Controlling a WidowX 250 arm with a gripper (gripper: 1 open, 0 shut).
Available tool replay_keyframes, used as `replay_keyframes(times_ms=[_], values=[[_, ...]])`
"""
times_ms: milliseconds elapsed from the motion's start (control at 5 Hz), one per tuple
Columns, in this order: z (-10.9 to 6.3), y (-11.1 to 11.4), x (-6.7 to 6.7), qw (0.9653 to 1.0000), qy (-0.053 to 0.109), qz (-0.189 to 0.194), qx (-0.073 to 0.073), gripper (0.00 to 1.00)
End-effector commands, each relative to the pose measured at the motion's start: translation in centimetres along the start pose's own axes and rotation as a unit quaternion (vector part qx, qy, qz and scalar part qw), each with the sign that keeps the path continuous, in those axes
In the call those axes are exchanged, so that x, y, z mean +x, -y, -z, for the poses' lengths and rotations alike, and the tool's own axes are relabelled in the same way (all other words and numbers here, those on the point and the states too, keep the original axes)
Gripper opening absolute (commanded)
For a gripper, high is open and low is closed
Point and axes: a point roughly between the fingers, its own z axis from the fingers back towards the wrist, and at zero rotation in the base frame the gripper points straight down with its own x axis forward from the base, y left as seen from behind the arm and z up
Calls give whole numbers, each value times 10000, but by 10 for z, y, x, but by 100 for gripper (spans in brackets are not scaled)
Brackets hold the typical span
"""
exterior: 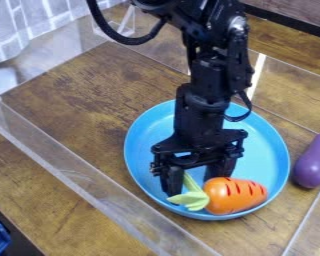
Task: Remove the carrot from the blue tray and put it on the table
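Note:
The orange carrot (231, 195) lies on its side at the front of the round blue tray (264, 158), its light green leafy top (190, 199) pointing left. My black gripper (190, 180) hangs straight down over the tray, open, its two fingers straddling the leafy top just left of the orange body. Nothing is gripped between the fingers. The tray rests on the brown wood-grain table (96, 95).
A purple eggplant-like toy (311, 160) lies on the table to the right of the tray. Clear acrylic walls (83, 170) border the table at the front left and along the right side. Black cables loop at the top behind the arm.

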Motion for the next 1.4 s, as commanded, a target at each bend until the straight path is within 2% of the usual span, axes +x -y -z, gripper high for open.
replay_keyframes(times_ms=[0, 600, 1000, 1200], values=[[13, 6, -23, 9999, -28, -66, 116, 100], [16, -7, -30, 9991, -13, -393, 140, 100], [15, 25, -33, 9992, 59, -330, 206, 100], [15, 26, -22, 9966, 63, -804, 141, 100]])
